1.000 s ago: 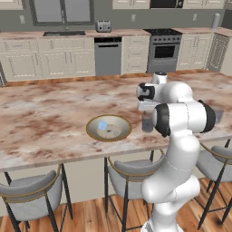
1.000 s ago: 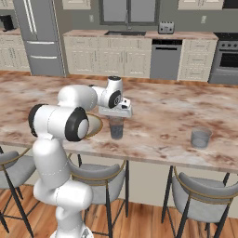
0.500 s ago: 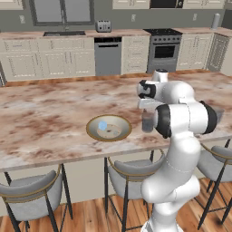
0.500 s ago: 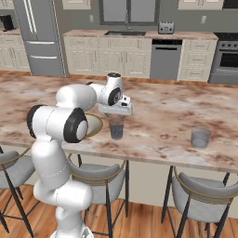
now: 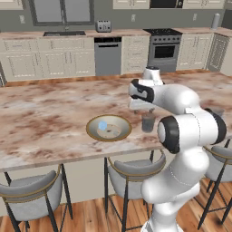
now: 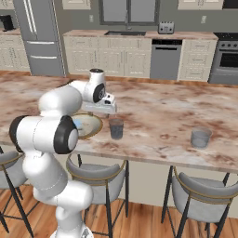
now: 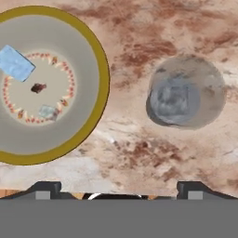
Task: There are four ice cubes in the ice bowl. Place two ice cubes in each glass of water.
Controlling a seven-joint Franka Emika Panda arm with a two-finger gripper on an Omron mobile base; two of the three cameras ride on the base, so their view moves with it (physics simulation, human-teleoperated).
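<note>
The ice bowl [image 7: 95,51] with its golden-tan rim lies at the left of the hand view. It holds a light blue ice cube [image 7: 16,63] and a smaller pale one [image 7: 46,111]. To its right stands a glass of water [image 7: 186,93] with a blurred grey lump inside. My gripper [image 7: 118,190] hangs open and empty above the counter, between bowl and glass. From the base I see the bowl [image 5: 93,131] [image 6: 98,124], the near glass [image 5: 148,122] [image 6: 116,128] and my gripper [image 5: 141,108] [image 6: 108,111] over them. The other glass [image 6: 201,137] stands further right.
The marble island counter [image 5: 41,118] runs wide to both sides. Grey bar stools [image 5: 31,192] [image 6: 200,195] stand along its near edge. Cabinets, a dishwasher [image 5: 108,56] and a stove [image 5: 162,50] line the far wall.
The jaws have spread a little wider. The hand has shifted slightly from above the glass toward the bowl.
</note>
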